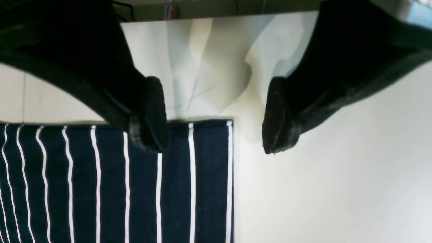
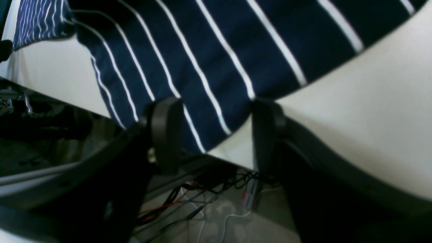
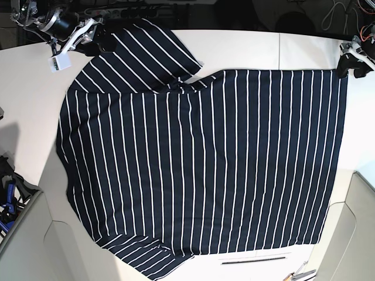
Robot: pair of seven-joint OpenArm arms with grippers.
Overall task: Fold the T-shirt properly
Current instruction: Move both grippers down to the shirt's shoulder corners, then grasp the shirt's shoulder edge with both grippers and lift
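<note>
The left pincer [image 1: 215, 118] has its jaws wide apart and holds nothing. It sits over a corner of the T-shirt [image 1: 111, 182], with one jaw above the striped cloth and the other above bare white surface [image 1: 337, 189]. The tip over the white surface is clear of the cloth, but whether the other tip touches it cannot be told. The right pincer [image 2: 216, 135] also has its jaws apart and is empty. It straddles a sleeve edge near the rim of the surface, with cables visible on the floor below.

From above, the T-shirt lies spread almost flat across most of the surface, hem toward the left pincer's side and sleeves toward the right pincer's side. The far sleeve lies out flat toward the back edge near the right pincer, and the near sleeve lies out at the front edge.

By the look of it, folding has hardly begun: no fold crosses the body yet. What seems left is gripping the corners, bringing one side over, tucking the sleeves, then halving the shirt.
</note>
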